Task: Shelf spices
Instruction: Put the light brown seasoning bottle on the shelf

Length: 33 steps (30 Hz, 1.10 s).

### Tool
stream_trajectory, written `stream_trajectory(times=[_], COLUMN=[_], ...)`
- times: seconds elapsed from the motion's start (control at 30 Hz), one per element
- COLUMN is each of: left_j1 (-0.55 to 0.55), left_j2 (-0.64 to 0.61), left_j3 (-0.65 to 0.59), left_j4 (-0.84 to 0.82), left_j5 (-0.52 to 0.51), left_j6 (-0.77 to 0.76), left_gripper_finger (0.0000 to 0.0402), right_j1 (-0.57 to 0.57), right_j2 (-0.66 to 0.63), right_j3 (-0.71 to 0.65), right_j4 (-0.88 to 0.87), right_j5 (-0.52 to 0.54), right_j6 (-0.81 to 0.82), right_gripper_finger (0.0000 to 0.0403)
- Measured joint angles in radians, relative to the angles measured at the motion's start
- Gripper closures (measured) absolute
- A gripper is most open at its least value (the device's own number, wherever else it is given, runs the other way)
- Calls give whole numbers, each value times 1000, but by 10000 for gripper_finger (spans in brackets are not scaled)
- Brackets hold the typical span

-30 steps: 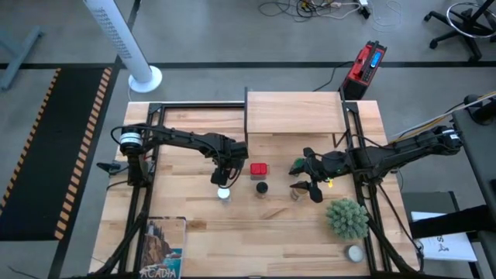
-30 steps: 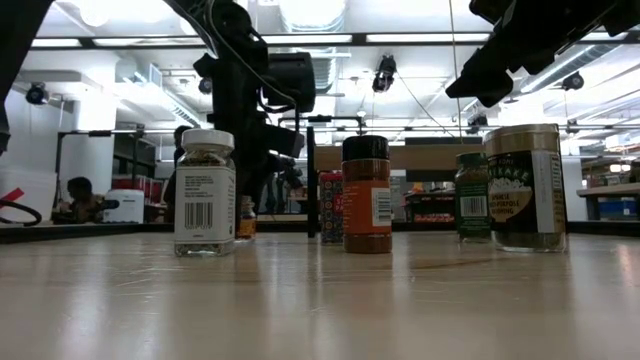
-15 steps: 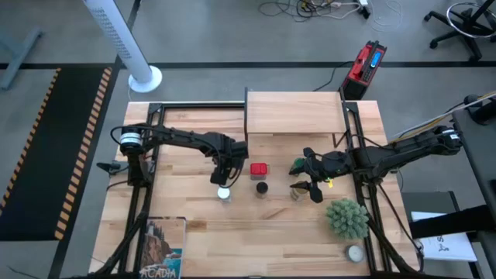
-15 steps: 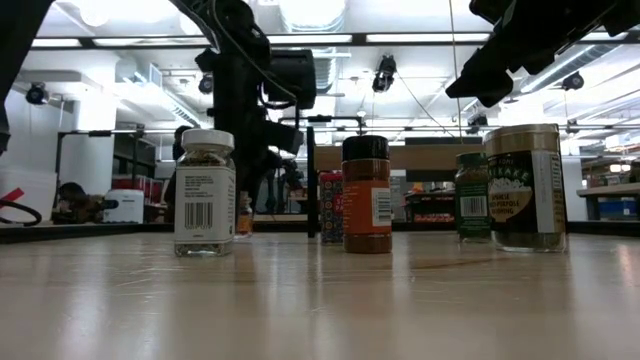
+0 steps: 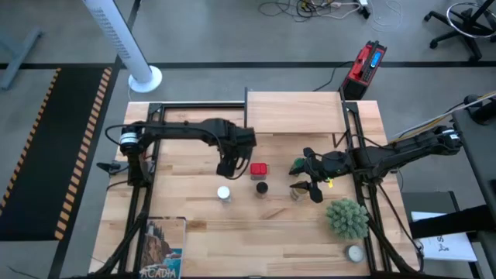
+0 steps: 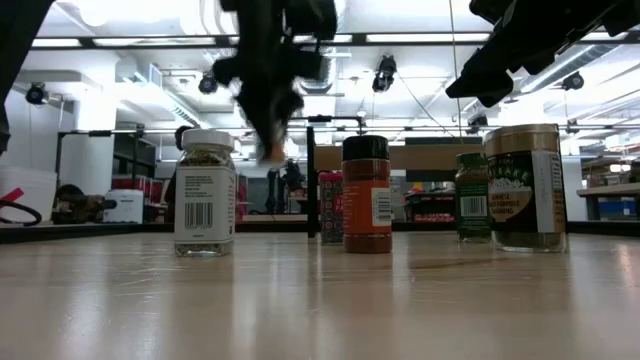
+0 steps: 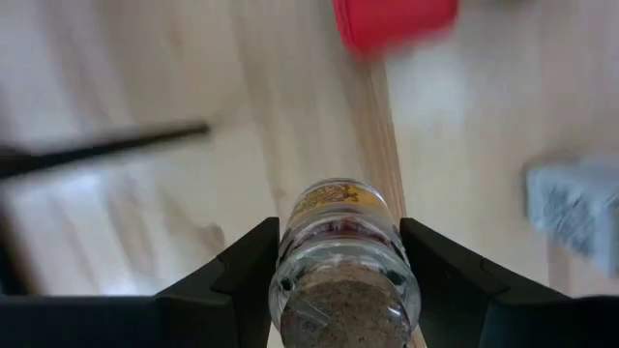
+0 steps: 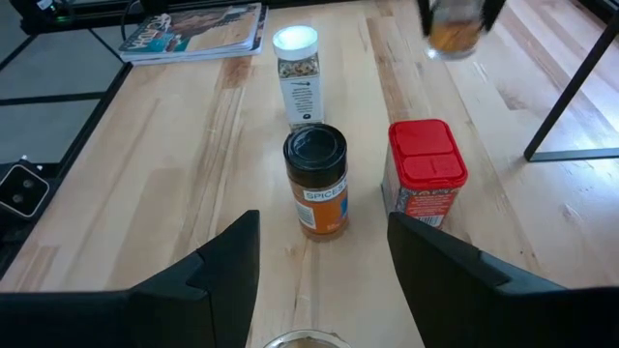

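Spices transfer under way: your left gripper (image 7: 334, 280) clamps a cork-stoppered jar (image 7: 340, 253) aloft near the red tin (image 5: 259, 169); carry it onto the shelf (image 5: 294, 113); right gripper (image 8: 319, 280), fingers spread and empty, waits over another jar.

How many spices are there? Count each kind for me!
White-lid jar: 1
Black-lid jar: 1
Green-lid jar: 1
Big jar: 1
Red tin: 1
Cork-top jar, held in the left gripper: 1
Total: 6
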Motion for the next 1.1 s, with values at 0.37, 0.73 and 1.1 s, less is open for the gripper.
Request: stream_trajectory(times=[0.37, 0.73, 1.1], left_j1=[48, 203, 324], left_j2=[0, 1, 161], left_j3=[400, 539, 664], left_j4=[14, 114, 107], left_j5=[9, 39, 141], left_j6=[34, 105, 134], left_gripper_finger=[225, 222, 223], right_j1=[0, 0, 0], right_j2=[0, 0, 0], right_j3=[0, 0, 0], right_j4=[0, 4, 5], right_j5=[0, 0, 0], right_j6=[0, 0, -1], right_gripper_finger=[199, 199, 199])
